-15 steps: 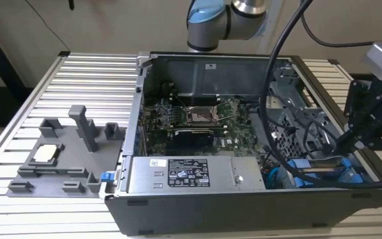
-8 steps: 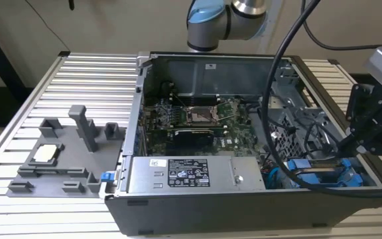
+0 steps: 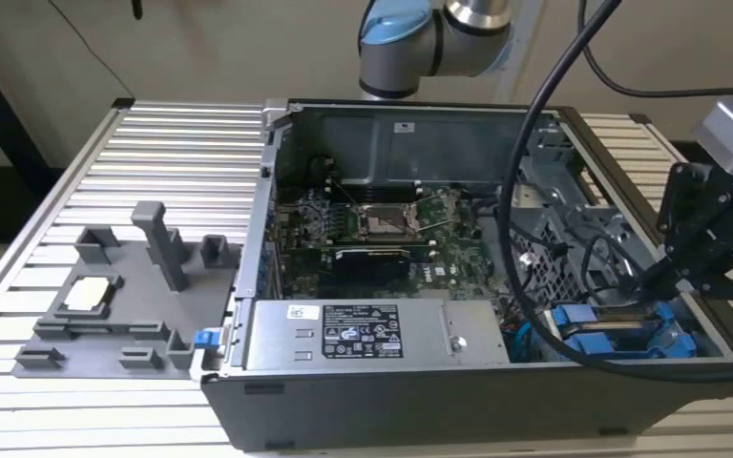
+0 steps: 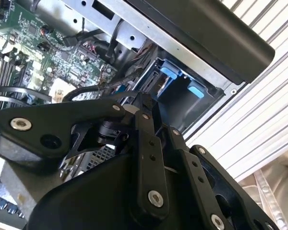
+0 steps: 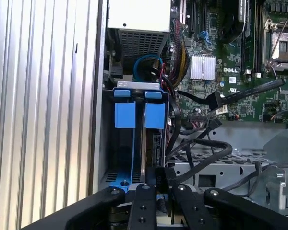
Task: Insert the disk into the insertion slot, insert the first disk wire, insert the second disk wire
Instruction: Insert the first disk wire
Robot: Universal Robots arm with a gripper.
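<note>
Disk (image 5: 125,115) sits in insertion slot (image 5: 110,158), directly ahead of fingertips. Gripper (image 5: 161,188) pinches black wire connector (image 5: 161,176). Wire-insertion step judged in hand. It calls for square alignment with the disk's port.

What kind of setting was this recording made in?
Probably a robotics lab or test bench for computer assembly: an open desktop computer case sits on a slotted aluminium table, a grey parts fixture lies beside it, and a robot arm stands at the case.
</note>
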